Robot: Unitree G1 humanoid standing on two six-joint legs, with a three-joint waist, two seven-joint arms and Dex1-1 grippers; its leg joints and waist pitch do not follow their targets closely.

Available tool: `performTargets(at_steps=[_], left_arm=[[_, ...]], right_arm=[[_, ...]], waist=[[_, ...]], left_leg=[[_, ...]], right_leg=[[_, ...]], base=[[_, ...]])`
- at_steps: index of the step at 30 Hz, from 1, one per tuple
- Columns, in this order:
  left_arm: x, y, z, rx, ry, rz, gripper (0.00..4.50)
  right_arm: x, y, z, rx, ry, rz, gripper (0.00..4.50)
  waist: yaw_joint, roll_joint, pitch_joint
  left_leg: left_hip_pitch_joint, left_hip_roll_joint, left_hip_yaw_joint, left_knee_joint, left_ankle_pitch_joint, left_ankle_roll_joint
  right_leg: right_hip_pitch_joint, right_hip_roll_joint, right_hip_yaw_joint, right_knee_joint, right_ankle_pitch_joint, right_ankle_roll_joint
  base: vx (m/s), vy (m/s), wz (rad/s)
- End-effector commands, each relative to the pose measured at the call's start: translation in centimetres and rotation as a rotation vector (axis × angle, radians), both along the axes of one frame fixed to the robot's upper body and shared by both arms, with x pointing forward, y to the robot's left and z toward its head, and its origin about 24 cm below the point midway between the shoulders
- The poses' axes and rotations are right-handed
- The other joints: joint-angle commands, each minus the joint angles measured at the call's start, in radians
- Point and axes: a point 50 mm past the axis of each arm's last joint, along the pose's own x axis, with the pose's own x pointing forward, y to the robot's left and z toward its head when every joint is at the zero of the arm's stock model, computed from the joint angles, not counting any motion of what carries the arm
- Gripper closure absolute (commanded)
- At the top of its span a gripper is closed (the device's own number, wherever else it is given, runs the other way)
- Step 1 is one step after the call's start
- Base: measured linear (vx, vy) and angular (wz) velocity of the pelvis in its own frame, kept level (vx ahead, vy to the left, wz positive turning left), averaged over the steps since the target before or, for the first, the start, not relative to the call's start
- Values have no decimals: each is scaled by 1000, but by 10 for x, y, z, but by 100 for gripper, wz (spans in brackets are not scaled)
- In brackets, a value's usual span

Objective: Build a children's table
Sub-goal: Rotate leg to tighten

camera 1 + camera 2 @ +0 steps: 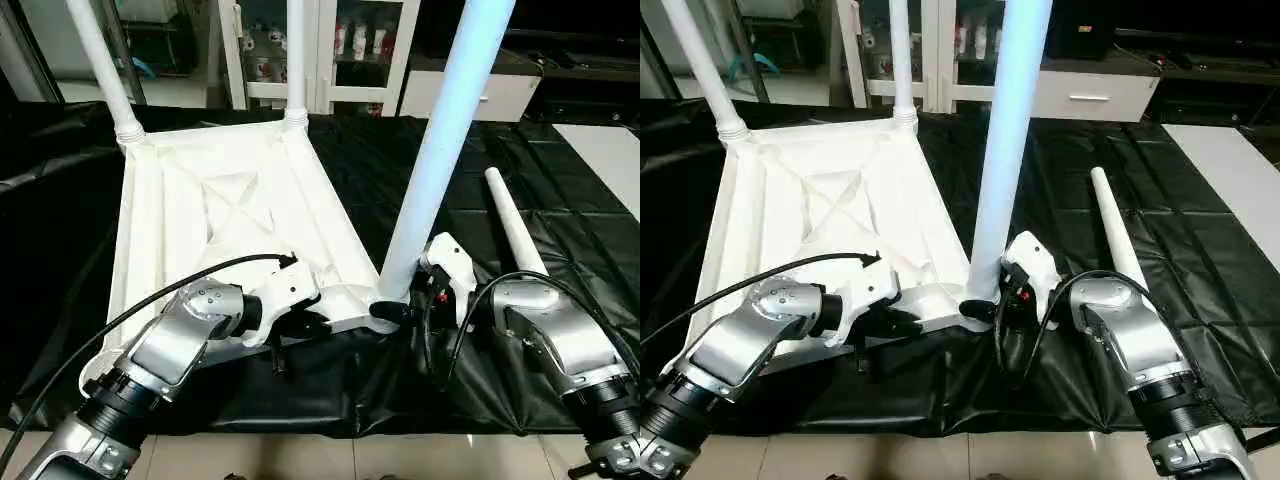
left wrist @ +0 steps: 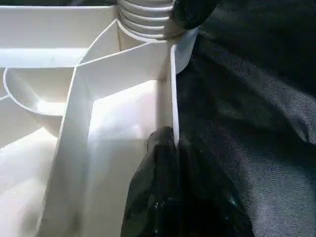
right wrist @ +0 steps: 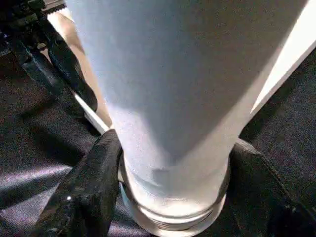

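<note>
Right tool (image 3: 168,187): black fingers spread around the base of a leg, one on each side of the tube, pinching it just above its ribbed end.
Gripped leg (image 1: 440,160): long white tube, long axis nearly upright with a slight lean, foot end up and out of view, ribbed end down at the near right corner socket (image 1: 365,300) of the tabletop.
Left tool (image 2: 173,192): fingers pressed together on the thin near edge wall of the tabletop, one finger each side of it, just beside the same corner.
Tabletop (image 1: 220,215): white square, lying underside up, X ribs showing, running away from the robot.
Standing legs: two stand upright in the far sockets, the far left leg (image 1: 100,65) and the far right leg (image 1: 295,55).
Loose leg (image 1: 515,225): lies on the sheet just right of the right tool, long axis pointing away from the robot, close to the right forearm.
Surface: black crinkled sheet (image 1: 420,160) under everything; pale tiled floor (image 1: 330,458) at the near edge.
Around: white flat board (image 1: 605,160) at far right.
Room: white glass-front cabinet (image 1: 360,50) and a low white drawer unit (image 1: 480,90) behind.
</note>
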Motion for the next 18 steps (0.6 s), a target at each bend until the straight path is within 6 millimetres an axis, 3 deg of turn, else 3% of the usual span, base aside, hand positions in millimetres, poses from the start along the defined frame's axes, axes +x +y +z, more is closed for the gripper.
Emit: performTargets(at_steps=[1, 4, 5, 7, 13, 14, 15, 16, 18], left_arm=[[-3, -13, 9, -39, -5, -100, 450], [3, -21, 9, -87, -15, -37, 450], [6, -24, 9, -103, -20, -11, 450], [10, -27, 9, -113, -25, 17, 450], [27, -43, 8, -134, -46, 172, 450], [35, -48, 6, -123, -46, 247, 450], [36, -49, 5, -120, -47, 265, 450], [43, -53, 4, -105, -50, 326, 450], [53, -61, 4, -76, -89, 428, 450]], right_arm=[[3, -4, -7, 10, 7, -86, 178], [13, -3, -22, 66, 21, -340, 178], [16, -2, -26, 78, 24, -402, 178], [18, 0, -31, 86, 33, -452, 178], [26, 15, -47, 43, 31, -629, 178], [32, 22, -51, 18, 28, -703, 178], [33, 23, -51, 13, 27, -719, 178], [38, 28, -54, 1, 32, -787, 178], [45, 37, -57, -19, 48, -901, 178]], waist=[[-3, 4, -60], [-13, 5, -58], [-17, 4, -57], [-27, 2, -59], [-44, 0, -58], [-47, -1, -58], [-50, 1, -53], [-53, -5, -57], [-50, -4, -61]], left_leg=[[9, 29, -3, -68, -179, 42], [4, 25, -4, -71, -204, 24], [5, 25, -7, -74, -224, 5], [8, 24, -10, -75, -252, -13], [8, 21, -8, -73, -282, -11], [4, 22, -9, -74, -281, -7], [6, 21, -8, -75, -299, -9], [9, 17, -9, -71, -313, -15], [8, 19, -11, -71, -282, -14]], right_leg=[[55, -32, 32, -65, -126, -257], [54, -33, 32, -69, -178, -243], [52, -34, 30, -75, -223, -230], [50, -33, 28, -78, -257, -217], [43, -32, 29, -86, -297, -202], [46, -33, 29, -87, -303, -198], [38, -32, 28, -91, -332, -195], [39, -34, 27, -95, -377, -183], [40, -35, 28, -92, -333, -189]], base=[[0, 0, 0], [0, 0, 0], [0, 0, 0], [0, 0, 0], [0, 0, 0], [0, 0, 0], [0, 0, 0], [0, 0, 0], [0, 0, 0]])
